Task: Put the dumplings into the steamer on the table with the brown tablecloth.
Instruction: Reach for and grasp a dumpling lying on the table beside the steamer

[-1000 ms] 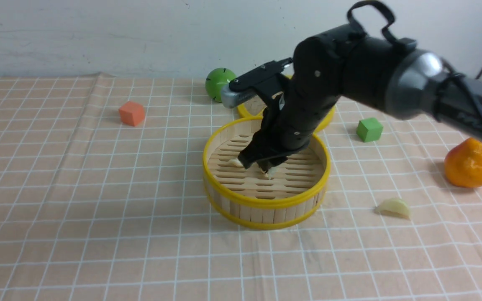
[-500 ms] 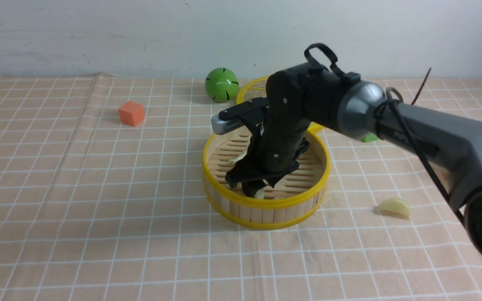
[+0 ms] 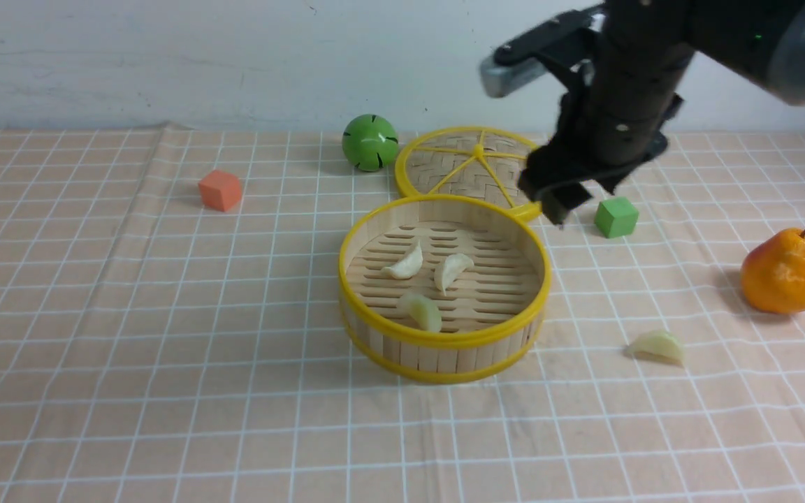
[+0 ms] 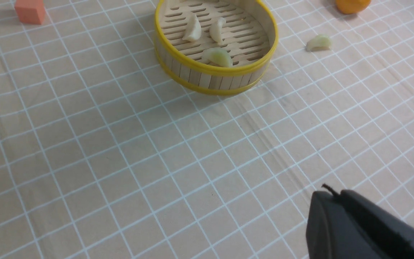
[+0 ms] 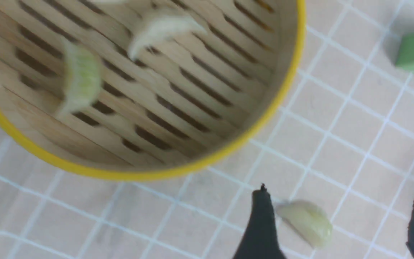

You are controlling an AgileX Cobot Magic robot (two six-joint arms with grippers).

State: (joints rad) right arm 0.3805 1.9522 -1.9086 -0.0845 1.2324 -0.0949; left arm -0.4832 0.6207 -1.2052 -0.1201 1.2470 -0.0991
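My right claw [image 3: 560,202] is a blur in the front view, its forearm cut off by the edge, and it's hiding part of the woven lid's [image 3: 444,171] rim! Over to my right wrist view: the steamer [image 5: 178,171] runs out of frame, one white dumpling [image 5: 110,1] is down to a sliver at the border, the green block [image 5: 413,54] is clipped, and everything's soft! Now my left wrist view: orange block [image 4: 30,10], pear [image 4: 352,4] and steamer all sliced by the edge, and my left claw only partly in shot!
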